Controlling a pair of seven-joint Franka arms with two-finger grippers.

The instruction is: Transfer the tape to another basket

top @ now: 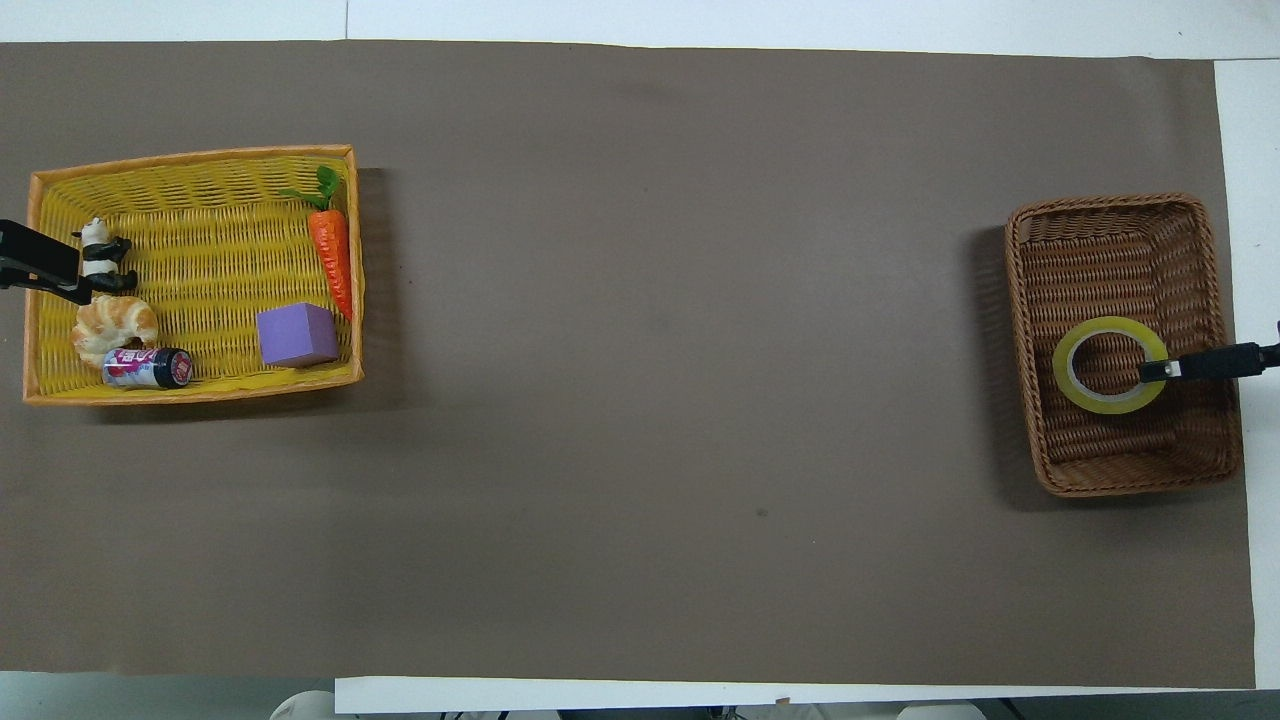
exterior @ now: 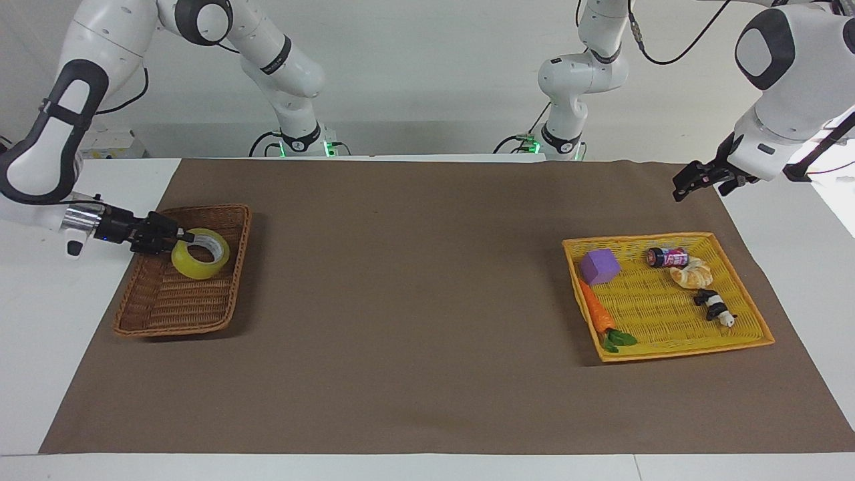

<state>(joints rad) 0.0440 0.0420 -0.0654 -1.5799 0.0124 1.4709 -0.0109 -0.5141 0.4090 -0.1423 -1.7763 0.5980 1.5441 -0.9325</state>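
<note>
The tape [exterior: 200,253], a yellow roll with a pale core, is in the brown wicker basket [exterior: 235,280], in the part nearer the robots. It also shows in the overhead view [top: 1108,365] inside the basket [top: 1020,330]. My right gripper [exterior: 179,236] reaches in level over the basket's outer rim and is opening at the roll's wall; its tip shows in the overhead view [top: 1160,369]. My left gripper [exterior: 691,182] is open and empty, raised in the air; in the overhead view [top: 55,272] it is over the yellow basket's outer rim by the panda.
The yellow woven basket [exterior: 668,352] at the left arm's end holds a purple block [exterior: 599,266], a carrot [exterior: 596,310], a small can [exterior: 666,256], a croissant [exterior: 692,273] and a panda figure [exterior: 713,306]. A brown mat [exterior: 414,300] covers the table.
</note>
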